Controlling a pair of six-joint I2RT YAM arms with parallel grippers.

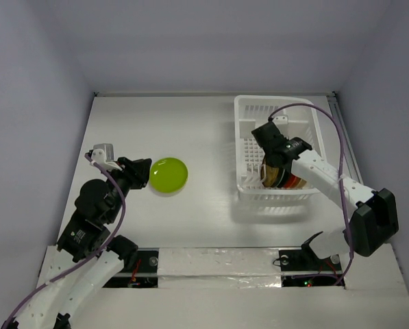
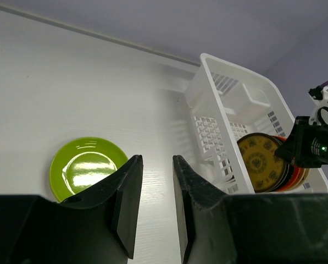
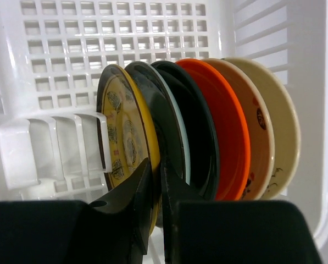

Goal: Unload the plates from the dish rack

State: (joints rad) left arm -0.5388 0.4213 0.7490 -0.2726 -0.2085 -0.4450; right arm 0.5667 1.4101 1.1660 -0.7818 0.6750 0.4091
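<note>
A lime green plate (image 1: 168, 174) lies flat on the table left of centre; it also shows in the left wrist view (image 2: 84, 166). My left gripper (image 1: 144, 173) (image 2: 157, 165) is open and empty, just beside that plate's edge. The white dish rack (image 1: 245, 104) (image 2: 229, 71) (image 3: 98, 49) stands at the right. Several plates stand on edge in its near end: a yellow patterned plate (image 3: 122, 132) (image 2: 261, 161), a dark one, an orange-red plate (image 3: 229, 137) and beige plates (image 3: 273, 126). My right gripper (image 1: 276, 154) (image 3: 155, 168) is inside the rack, shut on the yellow plate's rim.
White walls enclose the table at the back and both sides. The right arm's purple cable (image 1: 327, 113) arcs over the rack. The far half of the rack (image 1: 259, 120) holds no plates. A white tape strip (image 1: 218, 260) runs along the table's near edge.
</note>
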